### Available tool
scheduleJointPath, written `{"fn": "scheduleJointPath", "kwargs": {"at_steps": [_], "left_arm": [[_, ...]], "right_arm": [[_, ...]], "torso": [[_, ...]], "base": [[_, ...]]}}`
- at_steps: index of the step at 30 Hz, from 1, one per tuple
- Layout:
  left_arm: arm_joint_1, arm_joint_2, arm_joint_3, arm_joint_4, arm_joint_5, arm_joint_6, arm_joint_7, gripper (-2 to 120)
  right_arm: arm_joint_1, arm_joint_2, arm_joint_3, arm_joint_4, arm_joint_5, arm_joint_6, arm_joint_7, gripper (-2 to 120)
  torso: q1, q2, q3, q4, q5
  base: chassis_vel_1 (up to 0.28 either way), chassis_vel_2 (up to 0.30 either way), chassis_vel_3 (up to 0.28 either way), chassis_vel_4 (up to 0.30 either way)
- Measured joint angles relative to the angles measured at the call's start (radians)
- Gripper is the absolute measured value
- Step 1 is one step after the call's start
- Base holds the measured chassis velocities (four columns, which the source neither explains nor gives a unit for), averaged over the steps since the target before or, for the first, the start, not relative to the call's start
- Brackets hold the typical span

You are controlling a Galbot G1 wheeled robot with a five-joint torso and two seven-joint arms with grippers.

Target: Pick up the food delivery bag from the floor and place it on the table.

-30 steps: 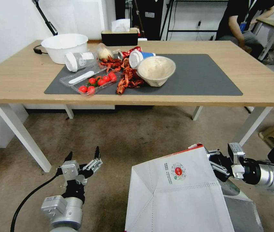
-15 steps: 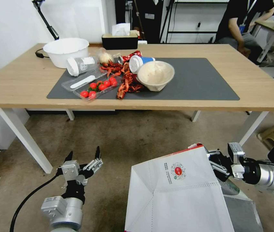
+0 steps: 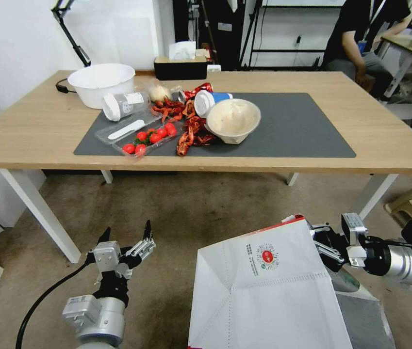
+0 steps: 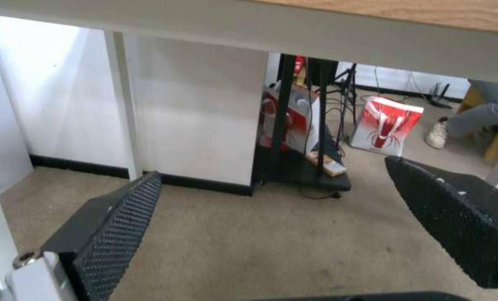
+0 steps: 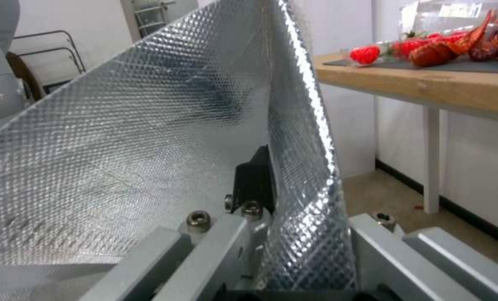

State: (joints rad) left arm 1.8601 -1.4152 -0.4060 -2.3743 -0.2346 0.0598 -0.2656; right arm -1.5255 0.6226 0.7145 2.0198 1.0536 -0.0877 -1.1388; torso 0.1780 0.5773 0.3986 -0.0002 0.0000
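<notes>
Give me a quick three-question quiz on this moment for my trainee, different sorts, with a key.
1. True or false: the bag already rests on the table.
2. Which gripper is clamped on the bag's wall? A) left B) right C) both
3. Fill in: on the mat, the free space lies toward the robot's ____ side.

Key:
1. False. It is below tabletop level, in front of the table's near edge.
2. B. The right gripper pinches the foil-lined wall at the bag's upper right edge; the left gripper is open, low over the carpet.
3. Right. The food and cups crowd the mat's left half.
</notes>
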Motion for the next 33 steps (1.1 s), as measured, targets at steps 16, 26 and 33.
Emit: {"fn": "scheduleJointPath", "kwargs": {"at_steps": [16,26,33], "left_arm": [[0.001,-0.001,-0.001,-0.002,-0.002,-0.001,0.001,100],[0.001,0.000,-0.002,-0.003,-0.002,-0.003,0.000,100],[0.003,0.000,-0.002,-0.005,-0.002,-0.002,0.000,100]], "right_arm": [[0.002,0.003,0.000,0.004,0.001,-0.001,0.002,0],[0.007,-0.002,0.000,0.006,0.005,-0.002,0.005,0],[0.009,-0.001,0.000,0.009,0.007,-0.003,0.008,0]], "torso": [[0.026,0.064,0.038,0.0001,0.0000],[0.037,0.093,0.056,0.0000,0.0000],[0.046,0.114,0.069,0.0001,0.0000]], "base": [[0.000,0.000,0.000,0.000],[0.000,0.000,0.000,0.000],[0.000,0.000,0.000,0.000]]}}
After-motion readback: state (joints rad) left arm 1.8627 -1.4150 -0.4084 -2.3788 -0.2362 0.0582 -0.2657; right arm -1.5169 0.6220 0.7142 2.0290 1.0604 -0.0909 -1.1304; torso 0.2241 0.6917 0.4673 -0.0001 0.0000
